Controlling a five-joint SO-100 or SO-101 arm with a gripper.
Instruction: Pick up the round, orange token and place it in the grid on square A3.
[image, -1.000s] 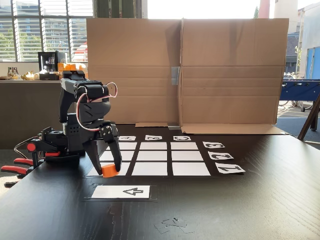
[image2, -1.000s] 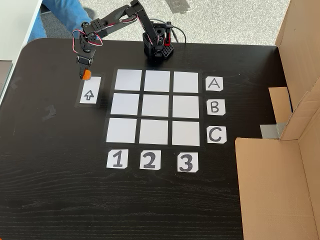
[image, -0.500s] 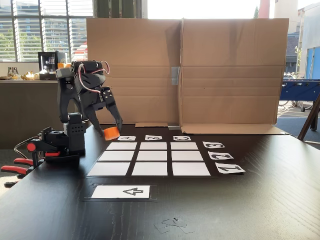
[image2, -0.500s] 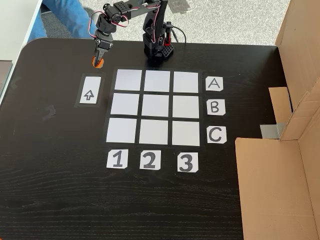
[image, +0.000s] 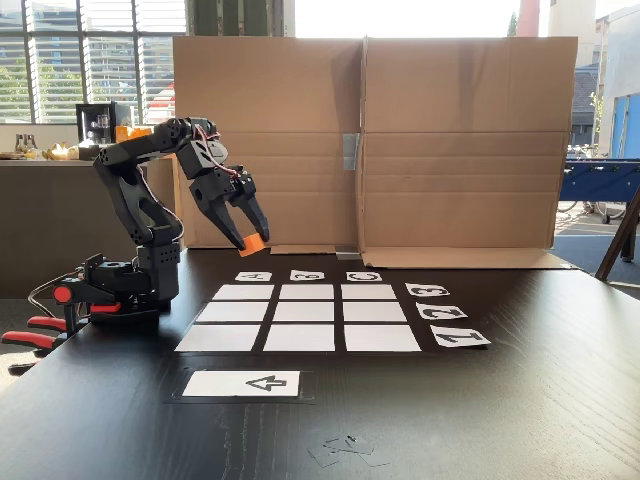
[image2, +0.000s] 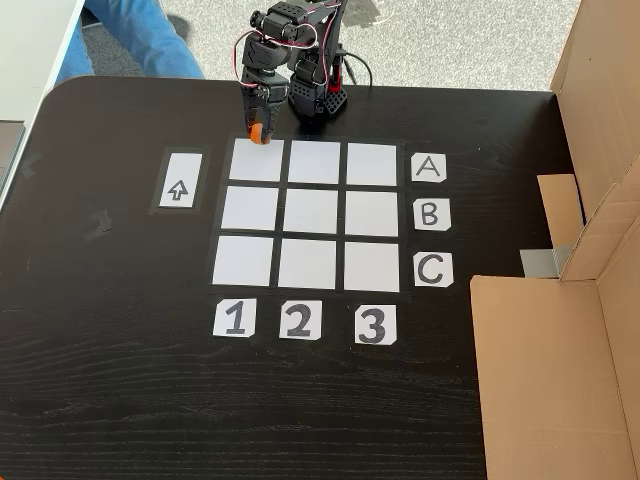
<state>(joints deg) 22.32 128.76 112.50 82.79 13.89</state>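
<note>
My gripper (image: 249, 240) hangs in the air, shut on the orange token (image: 253, 245), above the near left part of the grid (image: 300, 338). In the fixed view from above, the gripper (image2: 258, 130) and the token (image2: 259, 135) appear over the upper edge of the grid's (image2: 282, 212) top-left cell, beside the arm's base. Square A3 (image2: 371, 163) is the top-right cell there, next to the A label, and lies bare. In the fixed view from the side, square A3 (image: 243, 292) is the far left cell, lower in the picture but farther back than the token.
A white arrow card (image: 243, 383) lies in front of the grid. The arm's base (image: 130, 285) with red clamps stands at the left. Tall cardboard walls (image: 450, 150) rise behind the grid. A person's jeans-clad leg (image2: 130, 30) is beyond the table corner.
The gripper rose from beside the arrow card with the token in it. It then swung toward the A-side edge of the grid.
</note>
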